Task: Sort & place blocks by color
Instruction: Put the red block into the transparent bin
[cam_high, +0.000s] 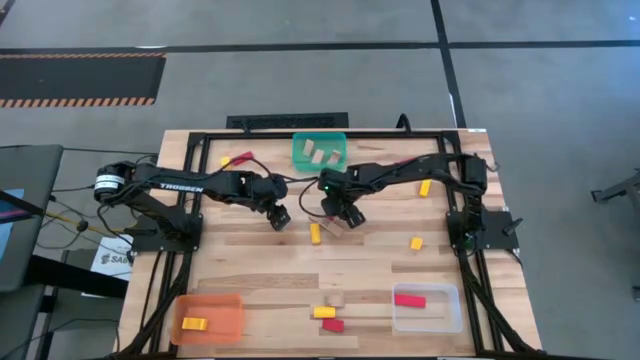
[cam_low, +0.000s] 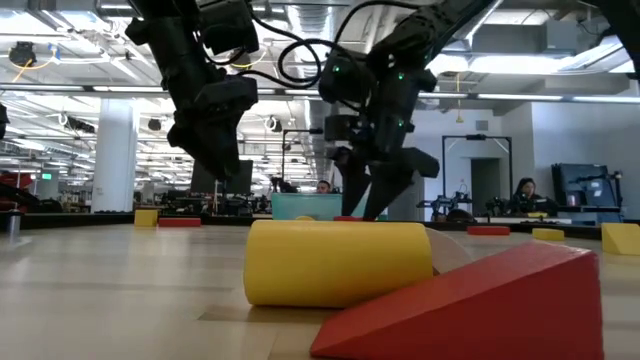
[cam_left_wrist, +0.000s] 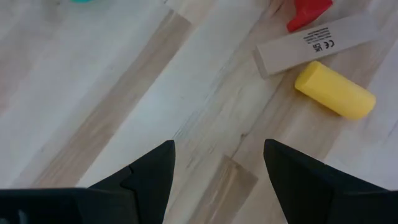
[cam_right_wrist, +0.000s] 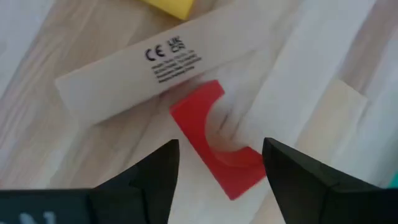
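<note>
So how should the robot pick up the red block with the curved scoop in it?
The right tool hangs open above the red arch block. Probably best to come straight down and pinch its two long sides, since the tan bar touches one end.

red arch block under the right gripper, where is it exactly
In the right wrist view, the red arch block lies on the table beside the tan bar, ahead of the open right gripper, mid-table.

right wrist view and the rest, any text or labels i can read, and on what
"CE" and "UK CA" marks: printed on the tan bar beside the red arched block, under the open right gripper.
The small lines under those marks: too blurred to read.
The same print on the tan bar in the left wrist view, ahead of the open left gripper: "CE" and "UK CA" again.
"TROSSEN": white letters on the left arm.
</note>
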